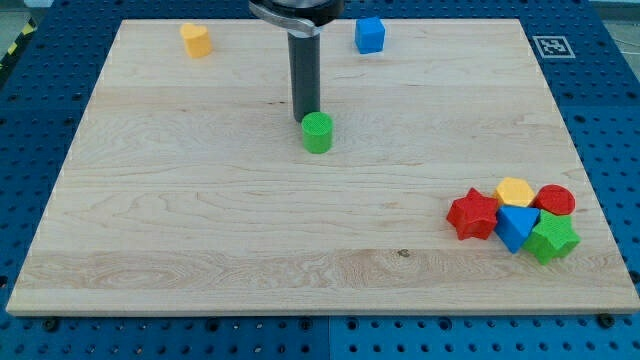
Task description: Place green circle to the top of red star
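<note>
A wooden board [200, 200] lies on a blue table. Far left at the top sits a yellow block [196, 40]. In the middle, my tip [305, 120] touches the green circle [317, 132] from just behind it. The tip holds nothing. The red star [473, 215] sits far right.

The tabletop [200, 200] is pale matt wood with visible grain; the green circle [317, 131] looks like ridged plastic.
</note>
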`<state>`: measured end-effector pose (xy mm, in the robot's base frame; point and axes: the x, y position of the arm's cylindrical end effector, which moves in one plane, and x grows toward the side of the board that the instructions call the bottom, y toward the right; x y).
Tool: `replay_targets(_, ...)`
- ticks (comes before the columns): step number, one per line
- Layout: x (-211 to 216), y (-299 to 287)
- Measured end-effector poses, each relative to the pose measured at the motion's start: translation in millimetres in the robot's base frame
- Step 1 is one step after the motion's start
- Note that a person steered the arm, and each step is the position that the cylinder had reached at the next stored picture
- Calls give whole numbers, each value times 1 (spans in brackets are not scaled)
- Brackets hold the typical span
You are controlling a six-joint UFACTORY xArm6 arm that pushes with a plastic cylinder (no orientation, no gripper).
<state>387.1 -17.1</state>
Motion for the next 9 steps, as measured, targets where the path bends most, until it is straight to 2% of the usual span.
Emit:
replay_targets(4,1,62)
replay_targets(5,0,39)
replay_targets(6,-9,-10)
replay_targets(7,5,-18)
replay_targets(9,22,32)
